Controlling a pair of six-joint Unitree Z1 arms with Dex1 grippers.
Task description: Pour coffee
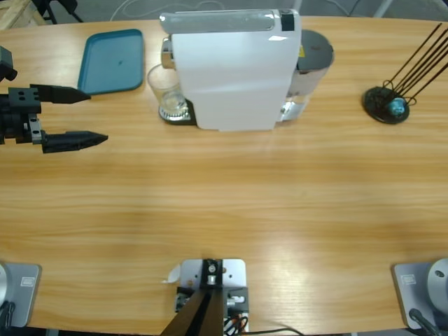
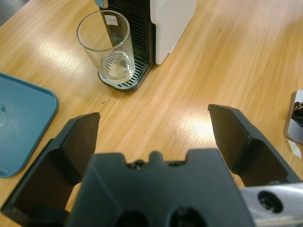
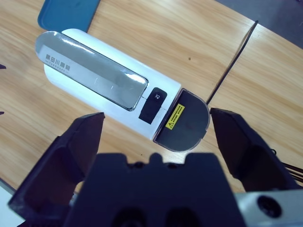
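1. Left wrist view: your left gripper (image 2: 154, 137) has its fingers (image 2: 78, 142) spread wide with nothing between them, hanging over bare counter (image 2: 227, 61).
2. Ahead of those fingers, well apart from them, a clear glass tumbler (image 2: 108, 47) stands upright on the drip grate (image 2: 127, 81) of the white coffee machine (image 2: 168, 23).
3. You can see no dark coffee in the tumbler; only a pale film shows at its bottom.
4. A teal tray (image 2: 23, 123) lies flat beside the left finger, on the counter.
5. High view: the left gripper (image 1: 77, 117) enters from the left edge, fingers apart, pointing toward the tumbler (image 1: 168, 91); the tray (image 1: 112, 61) sits just beyond it.
6. Right wrist view: your right gripper (image 3: 156, 127) has its fingers (image 3: 236, 142) wide apart and empty, looking straight down on top of the coffee machine (image 3: 94, 80) from above.
7. High view: a black wire stand (image 1: 392, 101) sits at the counter's right end, well apart from the machine (image 1: 231, 70).
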